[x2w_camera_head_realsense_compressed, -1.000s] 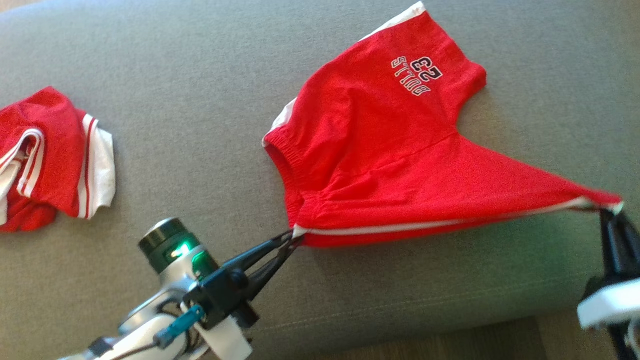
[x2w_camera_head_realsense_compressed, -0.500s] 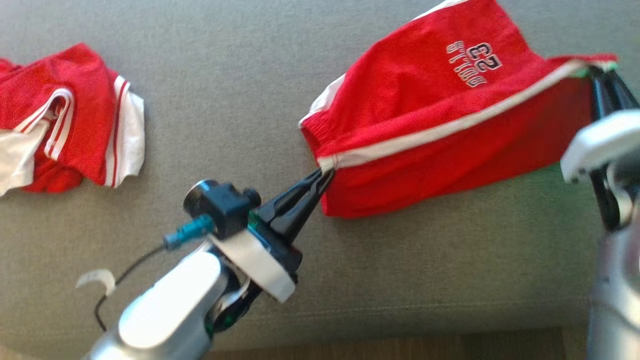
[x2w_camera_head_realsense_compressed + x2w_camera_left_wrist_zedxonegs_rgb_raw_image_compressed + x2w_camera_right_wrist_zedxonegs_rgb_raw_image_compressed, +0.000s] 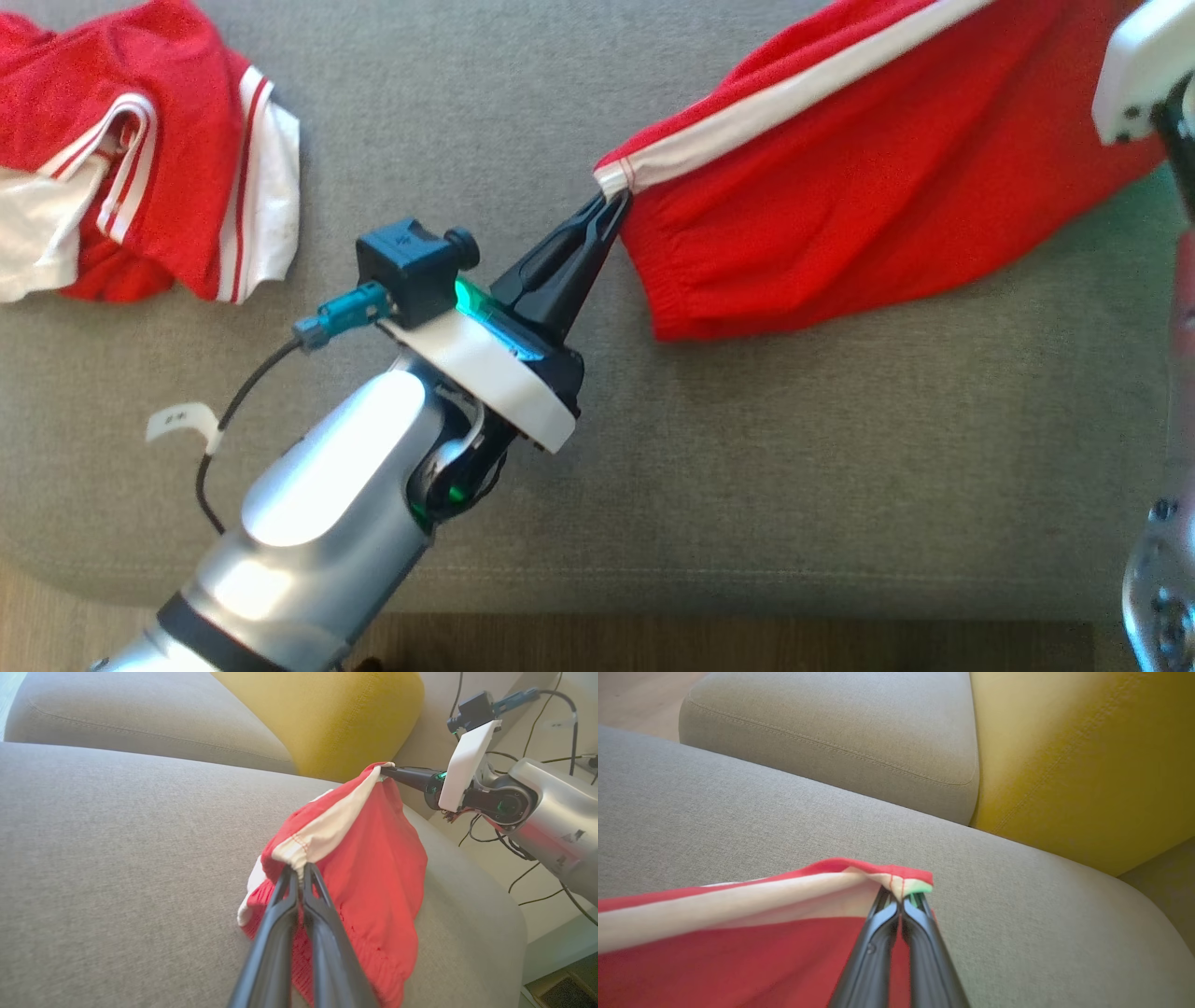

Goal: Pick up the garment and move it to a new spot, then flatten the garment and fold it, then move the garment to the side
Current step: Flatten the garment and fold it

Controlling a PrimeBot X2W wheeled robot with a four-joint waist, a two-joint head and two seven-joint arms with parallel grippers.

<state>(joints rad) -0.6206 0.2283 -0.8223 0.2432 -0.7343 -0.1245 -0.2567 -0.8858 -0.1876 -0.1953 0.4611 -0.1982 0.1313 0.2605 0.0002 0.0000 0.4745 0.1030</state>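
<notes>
Currently, at the far left of your head view, a crumpled red-and-white garment [image 3: 149, 159] lies on the grey sofa seat [image 3: 794, 467], well apart from both arms.

Moving right: your left gripper [image 3: 611, 201] points up and to the right. Its fingers are pressed together, pinching the red shorts [image 3: 887, 187] at one end of the white side stripe [image 3: 794, 93], just beside the gathered elastic edge. The left wrist view confirms it, with stripe fabric bunched between the two closed tips.

Shorts position: right half of the seat, lifted along the top edge. The stripe runs in a straight line from your left gripper up toward the top right corner, and the red cloth hangs below it down to the seat. Whether the lowest fold bears on the cushion, you cannot tell.

Far right: the right arm's white wrist plate [image 3: 1139, 75] sits at the top corner of the head view. Your right gripper [image 3: 385, 769] is clamped tight on the other end of the stripe, at the hem corner, held above the seat. A yellow cushion [image 3: 1087, 756] stands behind that end, against the sofa back.
</notes>
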